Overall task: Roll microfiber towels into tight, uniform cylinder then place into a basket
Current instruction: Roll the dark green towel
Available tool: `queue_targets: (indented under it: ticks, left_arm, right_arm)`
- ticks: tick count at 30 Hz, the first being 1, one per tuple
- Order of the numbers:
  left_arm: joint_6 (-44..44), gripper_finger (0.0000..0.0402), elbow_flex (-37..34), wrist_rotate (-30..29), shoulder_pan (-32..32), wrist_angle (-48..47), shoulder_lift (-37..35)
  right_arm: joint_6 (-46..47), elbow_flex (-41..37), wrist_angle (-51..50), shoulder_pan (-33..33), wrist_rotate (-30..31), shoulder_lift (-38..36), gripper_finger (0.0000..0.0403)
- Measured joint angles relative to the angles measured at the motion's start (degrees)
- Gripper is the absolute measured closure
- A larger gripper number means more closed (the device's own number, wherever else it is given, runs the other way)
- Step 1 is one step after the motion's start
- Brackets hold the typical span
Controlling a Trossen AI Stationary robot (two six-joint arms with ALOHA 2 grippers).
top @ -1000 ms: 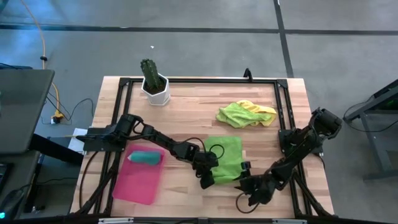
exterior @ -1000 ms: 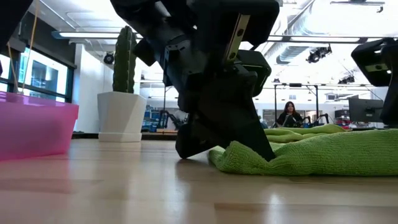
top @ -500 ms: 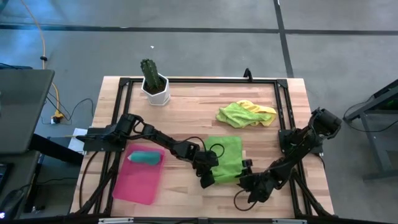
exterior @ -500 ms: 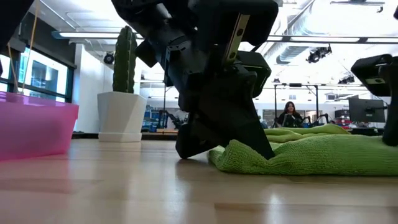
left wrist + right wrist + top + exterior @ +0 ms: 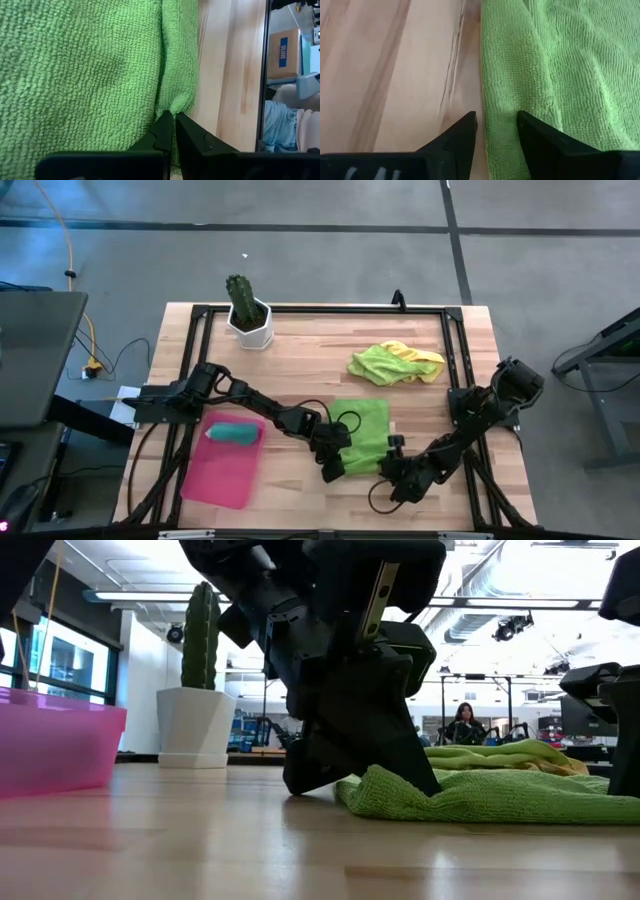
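Near the tabletop's (image 5: pixel 300 375) left front corner, the basket (image 5: pixel 218 475) already holds one rolled teal towel (image 5: pixel 233 433), so by my reading one of four is done. The green towel (image 5: pixel 362 433) lies spread flat near the front edge, not yet rolled. The left gripper (image 5: pixel 331 468) sits at its front left corner, fingers (image 5: pixel 162 135) pressed together on a pinch of its hem. The right gripper (image 5: pixel 397 470) is at the front right corner, fingers (image 5: pixel 460 137) spread apart across the towel's edge. Toward the back right, a lime green towel (image 5: pixel 380 363) and a yellow towel (image 5: pixel 425 358) lie crumpled together, untouched.

Only the high view shows the basket's contents; the low view sees just its pink wall. The left wrist view alone confirms the pinch on the hem, and the right wrist view alone shows that nothing is gripped yet.
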Motion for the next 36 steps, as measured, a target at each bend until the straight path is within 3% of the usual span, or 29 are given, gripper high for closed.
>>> queue_targets:
  ticks: [8,11,19,27,31,36]
  left_arm:
    - [3.4,0.0365,0.0,1.3,0.0,0.2,0.0]
    - [8.8,0.0345,0.0,2.0,0.0,1.2,0.0]
    - [31.4,0.0307,3.7,1.9,-0.5,2.6,0.0]
    - [47.8,0.0304,8.3,1.8,-3.1,2.5,0.0]
    - [53.0,0.0303,8.9,-4.0,-5.3,0.9,-0.1]
    - [57.8,0.0302,8.9,-18.8,-8.0,-9.6,-0.1]
  right_arm:
    - [5.8,0.0,-0.9,0.0,-0.4,0.1,0.0353]
    - [7.7,0.0,-1.1,-0.1,-0.4,0.1,0.0391]
    - [15.3,-0.1,-1.3,-0.1,-2.2,0.1,0.04]
    - [24.8,0.0,-0.7,-0.1,-8.1,0.1,0.0401]
    - [29.4,0.0,0.0,-0.1,-9.6,0.1,0.0402]
    - [36.5,-0.2,1.2,-0.2,-11.9,-0.6,0.0402]
